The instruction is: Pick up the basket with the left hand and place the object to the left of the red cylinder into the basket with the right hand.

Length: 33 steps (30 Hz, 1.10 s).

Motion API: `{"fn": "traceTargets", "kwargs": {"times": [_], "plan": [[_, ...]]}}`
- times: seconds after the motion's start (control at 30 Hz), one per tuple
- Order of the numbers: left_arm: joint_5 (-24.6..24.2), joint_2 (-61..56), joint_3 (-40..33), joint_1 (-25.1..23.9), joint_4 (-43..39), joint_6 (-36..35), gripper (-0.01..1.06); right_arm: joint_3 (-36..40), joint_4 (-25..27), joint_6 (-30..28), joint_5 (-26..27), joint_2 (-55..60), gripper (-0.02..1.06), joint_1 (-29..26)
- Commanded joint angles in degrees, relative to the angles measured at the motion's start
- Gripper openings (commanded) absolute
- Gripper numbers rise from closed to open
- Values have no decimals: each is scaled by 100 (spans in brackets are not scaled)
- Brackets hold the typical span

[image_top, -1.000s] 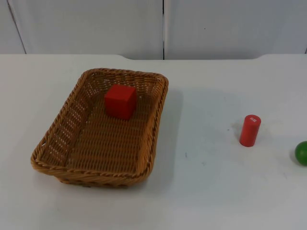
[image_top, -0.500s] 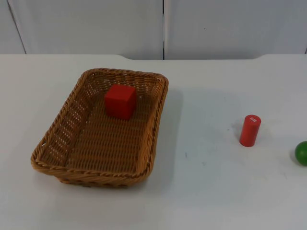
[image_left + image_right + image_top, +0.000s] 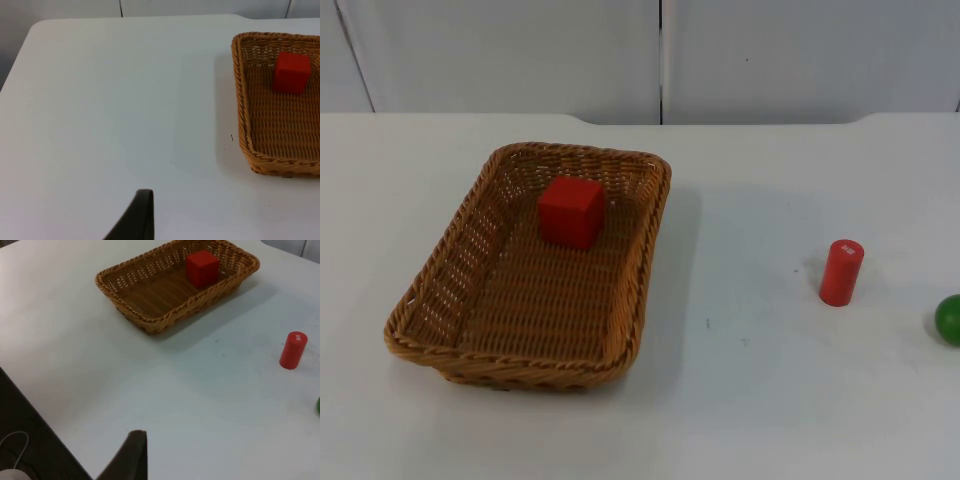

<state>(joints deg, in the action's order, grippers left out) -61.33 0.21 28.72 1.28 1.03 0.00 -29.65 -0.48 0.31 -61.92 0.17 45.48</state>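
Basket (image 3: 535, 270) sits flat on table (image 3: 760, 400), nothing lifting it. Red cube (image 3: 571, 211) already inside, near far wall, so placing looks done. Red cylinder (image 3: 841, 272) upright, well right of basket; green ball (image 3: 949, 320) just beyond. Left gripper (image 3: 140, 220) and right gripper (image 3: 131, 457) wait, pulled back above table; finger spread cannot tell.
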Motion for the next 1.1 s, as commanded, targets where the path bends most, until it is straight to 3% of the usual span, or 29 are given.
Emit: {"fn": "traceTargets", "kwargs": {"times": [0.0, 0.13, 0.73, 1.07], "plan": [[-19, -21, -34, 42, -25, 0, 105, 17, 48, 39, 5, -17, 105, -20], [-19, -21, -34, 42, -25, 0, 105, 17, 80, 36, 17, -17, 105, -43], [-19, -21, -34, 42, -25, 0, 105, 17, 80, 36, 17, -17, 105, -2348], [-19, -21, -34, 42, -25, 0, 105, 17, 80, 36, 17, -17, 105, -3192]]}}
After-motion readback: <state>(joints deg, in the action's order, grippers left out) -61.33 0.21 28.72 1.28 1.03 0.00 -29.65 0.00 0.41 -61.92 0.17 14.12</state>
